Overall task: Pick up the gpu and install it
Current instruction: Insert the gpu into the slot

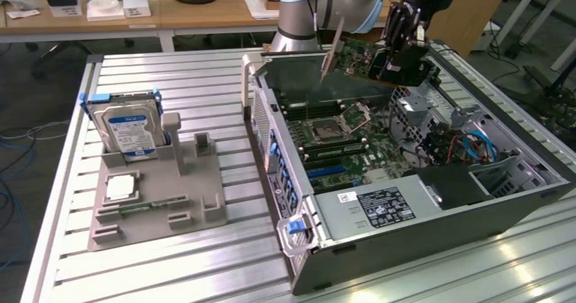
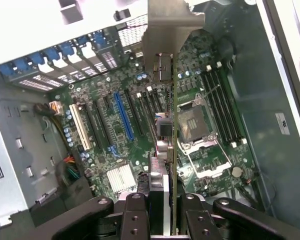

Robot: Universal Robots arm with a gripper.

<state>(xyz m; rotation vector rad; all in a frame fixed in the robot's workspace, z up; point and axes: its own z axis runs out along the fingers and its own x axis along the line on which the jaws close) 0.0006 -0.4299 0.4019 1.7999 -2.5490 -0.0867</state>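
The gpu (image 1: 358, 55), a green circuit card with a silver end bracket (image 1: 332, 52), hangs tilted in the air above the far end of the open computer case (image 1: 297, 181). My gripper (image 1: 397, 59) is shut on the card's edge, at the end away from the bracket. In the wrist view the gpu (image 2: 174, 125) appears edge-on, running from between my black fingers (image 2: 135, 216) out to its bracket (image 2: 170, 25). It hovers over the motherboard (image 2: 105, 150), between the blue expansion slot (image 2: 124, 117) and the processor socket (image 2: 192, 122), touching neither.
A hard drive (image 1: 131, 131) stands upright in a grey fixture (image 1: 153, 202) on the slatted aluminium table at the exterior view's left. The case holds a power supply (image 1: 382, 207) and cables (image 1: 468, 148). Desks with clutter stand behind.
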